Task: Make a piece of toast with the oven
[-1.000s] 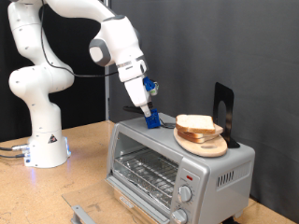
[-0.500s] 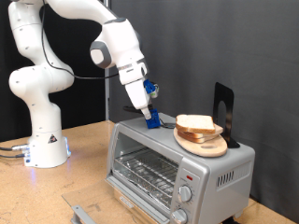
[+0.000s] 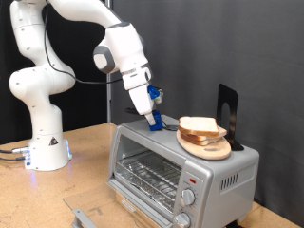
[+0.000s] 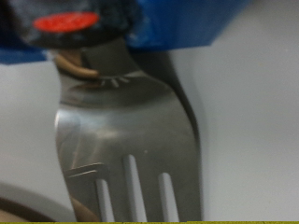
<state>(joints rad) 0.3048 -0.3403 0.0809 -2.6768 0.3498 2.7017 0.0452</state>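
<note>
Toast (image 3: pixel 200 124) waits on the wooden plate (image 3: pixel 204 145) atop the oven (image 3: pixel 180 166), so we clench our gripper (image 3: pixel 152 120) on a fork (image 4: pixel 131 140), left of it.

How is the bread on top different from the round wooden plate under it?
The piece of toast is pale with a tan crust, while the wooden plate is brown all over. The bread is roughly square; the plate is round. The bread lies on the plate, and the plate sits straight on the oven roof. Both lie flat, to the exterior view's right of the gripper, which touches neither.
</note>
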